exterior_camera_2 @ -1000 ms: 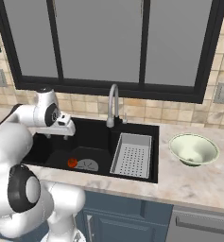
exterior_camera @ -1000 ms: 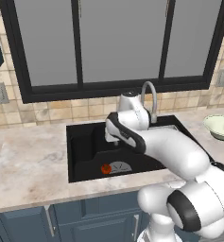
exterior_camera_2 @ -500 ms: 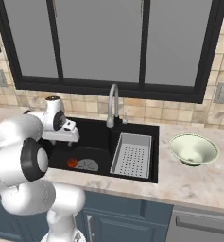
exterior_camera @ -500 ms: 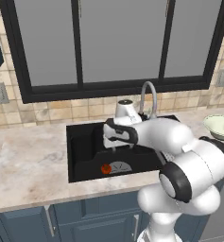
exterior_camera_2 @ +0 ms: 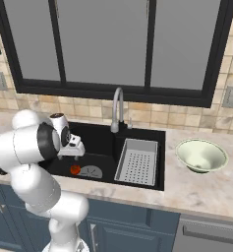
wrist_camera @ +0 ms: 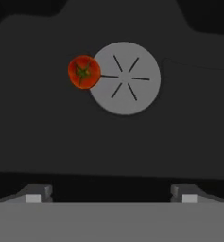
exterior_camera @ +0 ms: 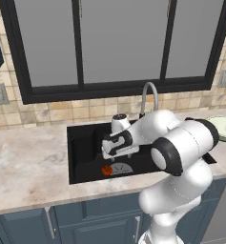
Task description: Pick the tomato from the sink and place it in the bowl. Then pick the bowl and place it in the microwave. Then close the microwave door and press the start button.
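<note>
The gripper (wrist_camera: 111, 193) hangs over the black sink (exterior_camera: 86, 143) with its jaws wide apart and nothing between them. The little red tomato (wrist_camera: 84, 72) sits below it on the sink floor, touching the edge of the round grey drain (wrist_camera: 125, 78). In the hand view it lies ahead and a bit left, so the gripper likely must slide that way, then drop.

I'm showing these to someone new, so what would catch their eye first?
Likely the red tomato, bright against the black sink floor, lying at the edge of the round grey drain. Next, the big white arm bent over the sink, its open tool hanging above the tomato. Then the pale bowl on the counter to the sink's right.
</note>
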Controlling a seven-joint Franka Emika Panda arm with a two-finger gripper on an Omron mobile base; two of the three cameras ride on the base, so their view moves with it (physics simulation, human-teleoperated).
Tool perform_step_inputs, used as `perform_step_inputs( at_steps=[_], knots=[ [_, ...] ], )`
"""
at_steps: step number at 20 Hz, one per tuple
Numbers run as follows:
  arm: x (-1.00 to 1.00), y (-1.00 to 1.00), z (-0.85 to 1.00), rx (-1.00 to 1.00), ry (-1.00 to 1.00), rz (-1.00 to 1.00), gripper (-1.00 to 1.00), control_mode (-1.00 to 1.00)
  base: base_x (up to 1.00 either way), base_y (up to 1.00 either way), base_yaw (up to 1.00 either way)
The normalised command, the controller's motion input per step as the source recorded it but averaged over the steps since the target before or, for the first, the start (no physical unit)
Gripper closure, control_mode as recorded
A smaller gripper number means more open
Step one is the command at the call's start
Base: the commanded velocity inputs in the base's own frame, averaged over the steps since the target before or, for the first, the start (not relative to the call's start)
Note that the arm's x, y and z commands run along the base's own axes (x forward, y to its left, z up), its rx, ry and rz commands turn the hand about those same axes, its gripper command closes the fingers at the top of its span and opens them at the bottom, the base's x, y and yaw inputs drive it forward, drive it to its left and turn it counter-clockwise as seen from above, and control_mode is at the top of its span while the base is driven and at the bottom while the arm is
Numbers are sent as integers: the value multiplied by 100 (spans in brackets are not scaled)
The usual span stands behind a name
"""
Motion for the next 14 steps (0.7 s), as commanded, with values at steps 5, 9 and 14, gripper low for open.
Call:
perform_step_inputs(
  at_steps=[5, 9, 14],
  knots=[
    [14, 14, -43, 0, 0, 0, -100, -100, 0, 0, 0],
    [17, 11, -37, 0, 0, 0, -100, -100, 0, 0, 0],
    [32, 9, -42, 0, 0, 0, -100, -100, 0, 0, 0]
  ],
)
